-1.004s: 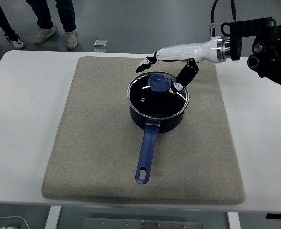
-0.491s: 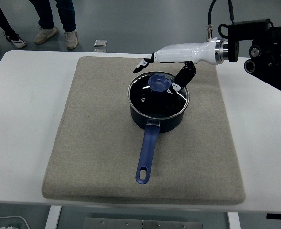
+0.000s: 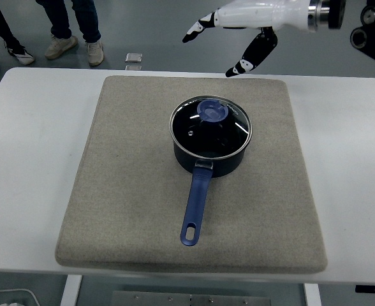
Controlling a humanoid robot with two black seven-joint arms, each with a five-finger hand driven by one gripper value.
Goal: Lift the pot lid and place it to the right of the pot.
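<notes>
The right arm reaches in from the upper right corner, its white forearm lying almost level along the top of the picture, raised well above the table (image 3: 28, 159). The right hand (image 3: 229, 41) points toward the left, with the long fingers (image 3: 197, 29) stretched out and the thumb (image 3: 251, 56) angled downward and apart from them, so the hand is spread wide and holds nothing and touches nothing. The pot lid (image 3: 211, 125) sits well below and a little to the left of the hand, clear of it, resting flat on the dark blue pot (image 3: 210, 159) with its round blue knob (image 3: 211, 111) on the far part of the glass. The pot stands near the middle of a grey mat (image 3: 124, 191) that covers much of the white table, and its blue handle (image 3: 195, 207) runs toward the near edge, slightly leftward. The mat to the right of the pot lies bare. The left arm does not show. At the top left, beyond the table, the legs and shoes of people (image 3: 73, 32) stand on the floor.
</notes>
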